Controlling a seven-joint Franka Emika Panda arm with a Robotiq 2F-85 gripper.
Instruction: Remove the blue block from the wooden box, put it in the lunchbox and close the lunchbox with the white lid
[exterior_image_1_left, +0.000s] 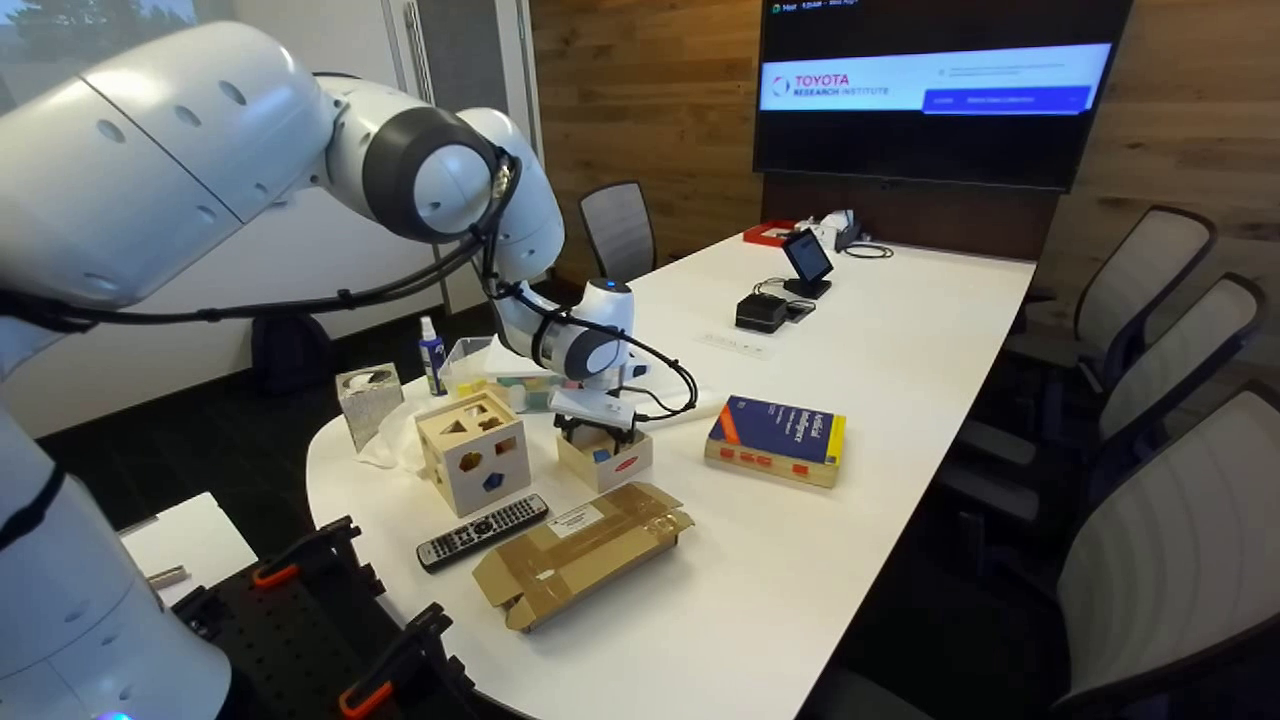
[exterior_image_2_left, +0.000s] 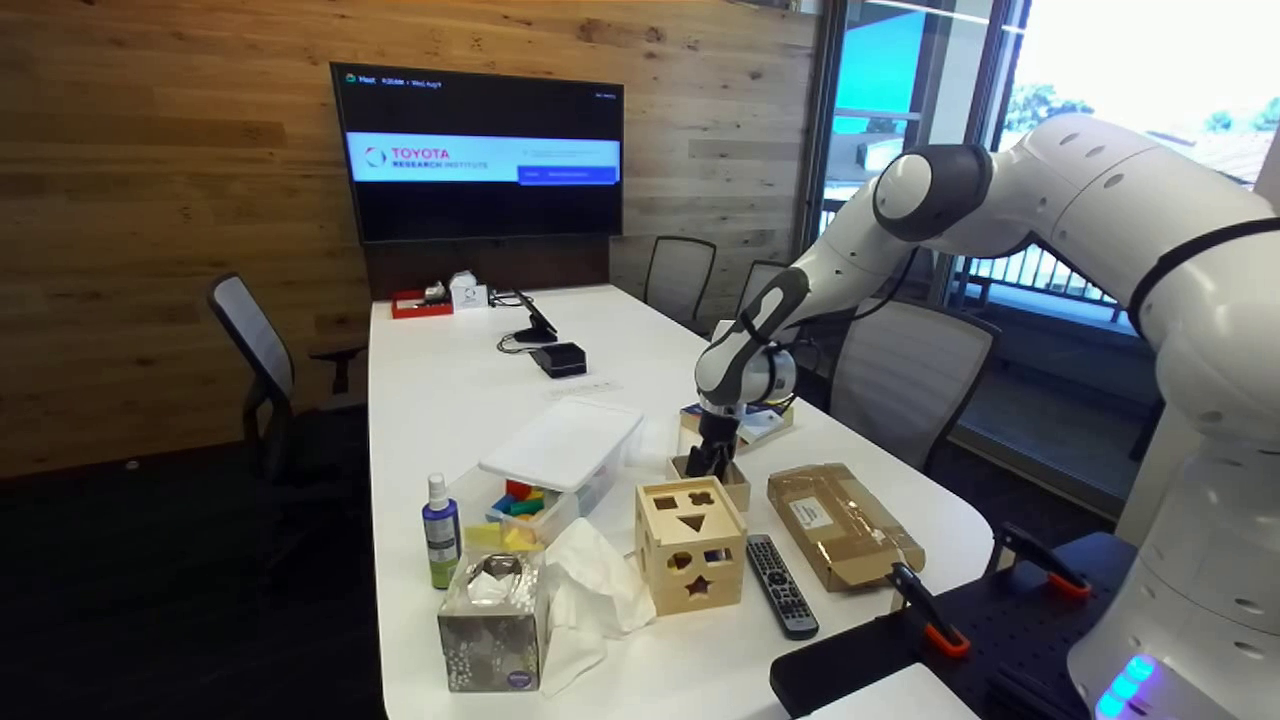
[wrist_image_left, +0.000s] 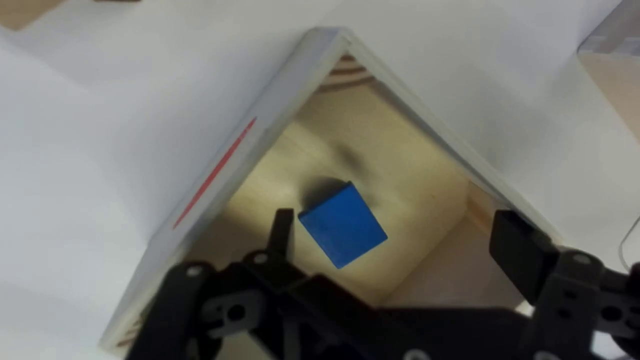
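Observation:
The blue block (wrist_image_left: 344, 226) lies on the floor of a small open-topped wooden box (wrist_image_left: 272, 110) with a red mark on its side. Both show in an exterior view, the block (exterior_image_1_left: 601, 455) inside the box (exterior_image_1_left: 600, 478). My gripper (wrist_image_left: 392, 217) is open and lowered at the box's opening. The left finger is close to the block; the right finger is well apart from it, near a wall. The gripper (exterior_image_2_left: 710, 465) hides the block in an exterior view. The clear lunchbox (exterior_image_2_left: 600, 490) holds coloured blocks. Its white lid (exterior_image_2_left: 565, 440) lies tilted across the top, partly covering it.
A wooden cube with shaped holes (exterior_image_2_left: 690, 538) stands beside the open box. A remote (exterior_image_1_left: 484, 530), a cardboard package (exterior_image_1_left: 580, 550) and a blue-and-yellow book (exterior_image_1_left: 775, 440) lie around it. A tissue box (exterior_image_2_left: 495, 630), crumpled tissue (exterior_image_2_left: 590, 590) and spray bottle (exterior_image_2_left: 441, 535) stand near the lunchbox.

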